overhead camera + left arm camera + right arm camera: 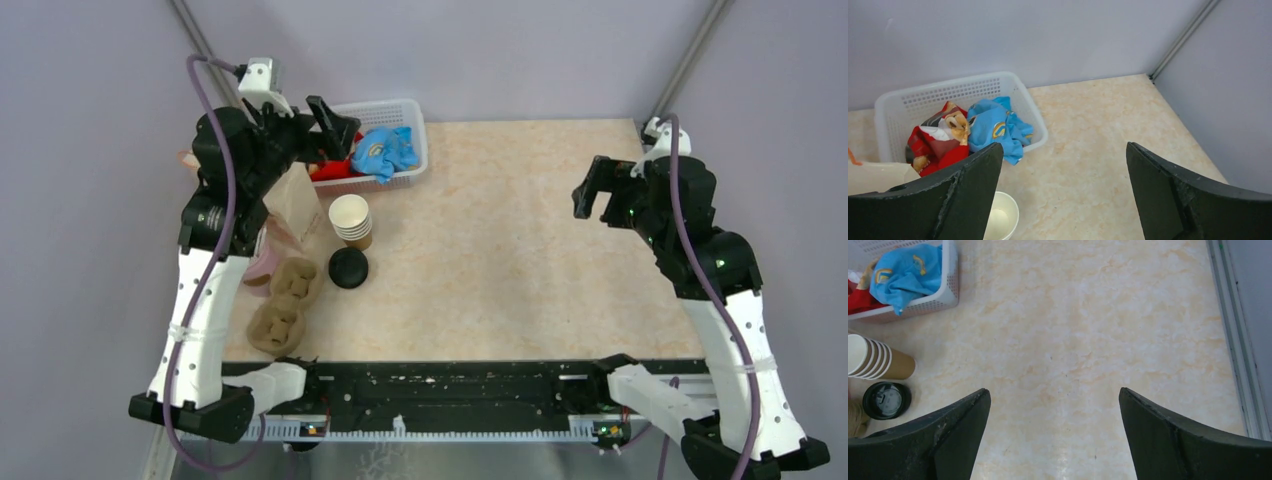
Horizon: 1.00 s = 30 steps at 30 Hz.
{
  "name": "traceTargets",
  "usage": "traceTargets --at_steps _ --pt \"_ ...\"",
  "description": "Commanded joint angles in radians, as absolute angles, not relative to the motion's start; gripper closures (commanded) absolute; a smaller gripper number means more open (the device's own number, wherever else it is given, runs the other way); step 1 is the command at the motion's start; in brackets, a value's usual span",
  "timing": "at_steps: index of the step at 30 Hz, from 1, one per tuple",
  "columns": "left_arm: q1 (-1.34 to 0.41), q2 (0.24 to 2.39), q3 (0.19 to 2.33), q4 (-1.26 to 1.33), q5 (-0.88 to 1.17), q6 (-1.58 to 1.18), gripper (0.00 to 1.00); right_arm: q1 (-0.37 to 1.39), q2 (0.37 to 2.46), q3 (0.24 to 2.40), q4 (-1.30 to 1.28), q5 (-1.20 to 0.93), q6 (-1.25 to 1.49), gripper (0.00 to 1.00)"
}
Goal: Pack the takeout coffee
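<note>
The trouble is likely to start on the left. The left pincer (338, 125) hangs with its jaws spread wide and nothing in them, above the near corner of the white basket (422, 140). The paper bag (297, 200) stands right against that arm, so a careless swing down could topple it. The pulp carrier (295, 283) close by could also get shoved.

No capped cup shows in any view, so the takeout coffee looks yet to be put together. Only its makings show: a stack of kraft cups (352, 220) and a loose black lid (348, 267). The cups are nested, so a pinch on the top one may lift several, tip the stack or crush the thin wall. The lid lies flat on the desk (520, 250) (little for fingers to bite on) and could skate away.

The stack stands just nearside of the left pincer and lower, its top rim peeking in by the left finger in that wrist's view. The lid sits just beside the stack, nearer the arm bases.

The right pincer (598, 190), equally wide and empty, hovers well apart across bare desk. If both arms reach in, they may collide.
</note>
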State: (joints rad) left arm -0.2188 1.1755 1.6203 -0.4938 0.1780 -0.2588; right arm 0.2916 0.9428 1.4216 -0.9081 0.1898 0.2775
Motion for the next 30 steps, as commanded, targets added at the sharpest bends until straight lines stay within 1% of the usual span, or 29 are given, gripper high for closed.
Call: traceTargets --at_steps 1,6,12,18,21,23,25,27,29,30 --pt "-0.219 1.128 1.658 -0.475 0.289 -0.256 0.02 0.289 0.961 1.476 -1.000 0.213 0.303 0.01" --pt "-0.228 1.119 1.637 -0.523 0.292 -0.250 0.01 0.290 0.991 1.504 -1.036 0.151 0.323 0.01" --pt "-0.237 1.107 1.551 -0.566 0.298 -0.262 0.01 0.290 0.992 1.491 -1.053 0.114 0.326 0.01" --pt "-0.238 1.125 1.516 -0.653 0.268 -0.261 0.01 0.290 1.014 1.489 -1.098 0.172 0.401 0.01" --pt "-0.265 1.186 1.558 -0.816 0.089 -0.286 0.02 0.290 1.039 1.473 -1.145 0.269 0.484 0.01" --pt "-0.295 1.262 1.604 -0.936 -0.031 -0.299 0.02 0.290 1.040 1.439 -1.143 0.270 0.478 0.01" --pt "-0.308 1.386 1.654 -1.052 -0.117 -0.307 0.02 0.290 1.034 1.406 -1.130 0.234 0.447 0.01" --pt "-0.307 1.469 1.677 -1.119 -0.148 -0.334 0.04 0.290 1.029 1.387 -1.122 0.173 0.409 0.01" --pt "-0.306 1.516 1.673 -1.109 -0.169 -0.331 0.08 0.290 1.023 1.378 -1.104 0.074 0.369 0.01" --pt "-0.302 1.536 1.670 -1.093 -0.166 -0.324 0.12 0.289 1.018 1.371 -1.087 0.034 0.362 0.01"
